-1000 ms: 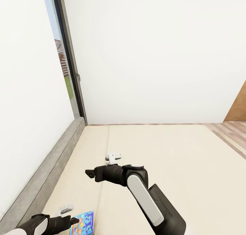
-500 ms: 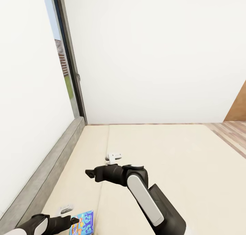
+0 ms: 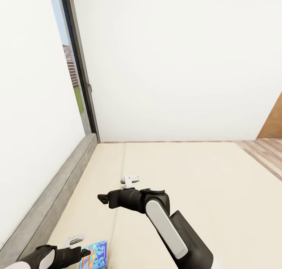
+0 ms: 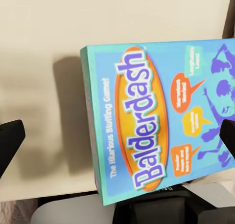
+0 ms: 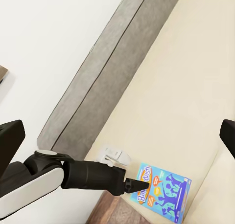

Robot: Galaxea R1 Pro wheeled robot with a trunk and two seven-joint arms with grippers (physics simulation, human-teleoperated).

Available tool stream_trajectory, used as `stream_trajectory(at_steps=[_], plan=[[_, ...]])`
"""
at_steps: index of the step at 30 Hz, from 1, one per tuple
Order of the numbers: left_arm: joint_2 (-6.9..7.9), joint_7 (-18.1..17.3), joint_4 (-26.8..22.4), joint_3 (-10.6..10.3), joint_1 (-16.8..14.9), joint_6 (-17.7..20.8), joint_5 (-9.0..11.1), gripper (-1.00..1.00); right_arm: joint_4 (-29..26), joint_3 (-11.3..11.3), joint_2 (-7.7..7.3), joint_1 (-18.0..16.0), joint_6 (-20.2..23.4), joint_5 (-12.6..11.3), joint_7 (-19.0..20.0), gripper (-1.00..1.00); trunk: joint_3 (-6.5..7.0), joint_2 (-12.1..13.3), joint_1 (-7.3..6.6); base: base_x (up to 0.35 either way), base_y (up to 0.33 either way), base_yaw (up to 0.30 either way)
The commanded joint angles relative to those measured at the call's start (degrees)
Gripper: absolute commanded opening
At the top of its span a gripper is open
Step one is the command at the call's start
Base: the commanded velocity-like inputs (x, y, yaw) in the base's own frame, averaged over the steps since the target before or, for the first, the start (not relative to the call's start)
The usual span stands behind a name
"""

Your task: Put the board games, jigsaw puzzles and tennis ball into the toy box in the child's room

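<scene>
board game (image 3: 94,255) cut by frame edge

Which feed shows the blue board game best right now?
The left wrist view: the blue board game is large there, its Balderdash lettering readable. The head view catches just a cropped corner; the right wrist view shows it whole but small.

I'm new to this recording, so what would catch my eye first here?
The bright blue Balderdash board game lies flat at the near edge of the beige bed, with the left gripper right beside it. The right gripper hovers open over the bare mattress farther in.
</scene>
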Motion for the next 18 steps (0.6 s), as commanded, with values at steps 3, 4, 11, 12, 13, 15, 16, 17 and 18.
stream_trajectory(at_steps=[3, 4, 11, 12, 13, 15, 16, 17, 18], plan=[[0.05, -0.1, -0.1, -0.4, 0.0, 0.4, 0.6, 1.00, 0.0, 0.0, 0.01, -0.1, 0.1, -0.6, -0.6, 1.00, -0.24, -0.5, 0.22, 0.000, 0.000, 0.000], [0.05, -0.1, -0.1, -0.4, 0.0, 0.4, 0.6, 1.00, 0.0, 0.0, 0.01, -0.1, 0.1, -0.6, -0.6, 1.00, -0.24, -0.5, 0.22, 0.000, 0.000, 0.000], [0.04, -0.1, -0.1, -0.4, 0.0, 0.4, 0.6, 1.00, 0.0, 0.1, 0.01, -0.1, 0.1, -0.6, -0.6, 1.00, -0.42, -0.9, 0.44, 0.000, 0.000, 0.000], [0.04, -0.1, -0.1, -0.4, 0.0, 0.4, 0.6, 1.00, 0.0, 0.1, 0.01, -0.1, 0.1, -0.6, -0.6, 1.00, -0.60, -1.3, 0.66, 0.000, 0.000, 0.000], [0.04, -0.1, -0.1, -0.4, 0.0, 0.4, 0.6, 1.00, 0.0, 0.0, 0.01, -0.1, 0.1, -0.6, -0.6, 1.00, -0.78, -1.7, 0.88, 0.000, 0.000, 0.000], [0.04, -0.1, -0.1, -0.4, 0.0, 0.4, 0.6, 1.00, 0.0, 0.0, 0.01, -0.1, 0.1, -0.6, -0.6, 1.00, -0.96, -2.1, 1.10, 0.000, 0.000, 0.000], [0.04, -0.1, -0.1, -0.4, 0.0, 0.4, 0.6, 1.00, 0.0, 0.0, 0.01, -0.1, 0.1, -0.6, -0.6, 1.00, -0.96, -2.1, 1.10, 0.000, 0.000, 0.000], [0.04, -0.1, -0.1, -0.4, 0.0, 0.5, 0.6, 1.00, 0.0, 0.0, 0.01, -0.1, 0.1, -0.6, -0.6, 1.00, -0.96, -2.1, 1.10, 0.000, 0.000, 0.000], [0.06, -0.1, -0.1, -0.3, 0.0, 0.5, 0.6, 1.00, 0.0, 0.0, 0.01, -0.1, 0.1, -0.6, -0.6, 1.00, -0.96, -2.1, 1.10, 0.000, 0.000, 0.000]])
